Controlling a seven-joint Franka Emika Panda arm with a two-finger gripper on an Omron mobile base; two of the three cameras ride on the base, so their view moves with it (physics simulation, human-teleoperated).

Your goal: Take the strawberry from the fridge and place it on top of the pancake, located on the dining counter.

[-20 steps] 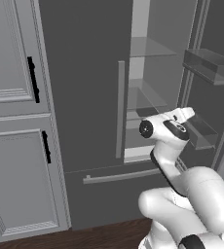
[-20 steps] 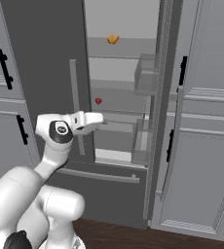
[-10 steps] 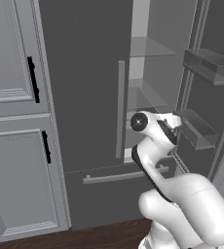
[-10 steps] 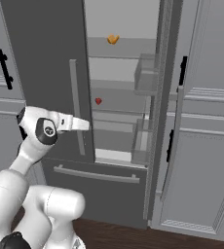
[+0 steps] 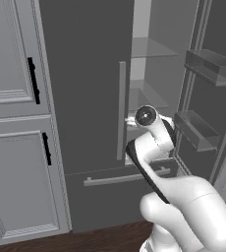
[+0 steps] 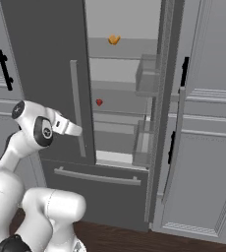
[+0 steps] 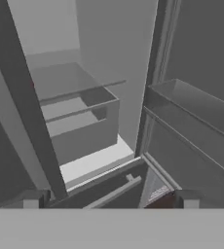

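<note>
Since a second ago the arm has swung left: in the right base view the gripper now sits in front of the closed left door, beside its long bar handle, where before it pointed toward the open bay. Fridge has its right door swung open, left door shut, bottom drawer closed. Strawberry sits on a middle shelf inside, toward the left of the opening, well apart from the gripper and higher than it. An orange-brown lump lies on the shelf above. Fingers are spread wide with nothing between them (hand view shows the two tips far apart at the bottom corners, open air in the gap). Hand view looks past the left door's edge into the lower fridge: glass shelf, a bin under it, white floor, door racks on the right. Left base view has the wrist in front of the opening at lower-shelf height. Light grey cabinets with black handles flank the fridge.
</note>
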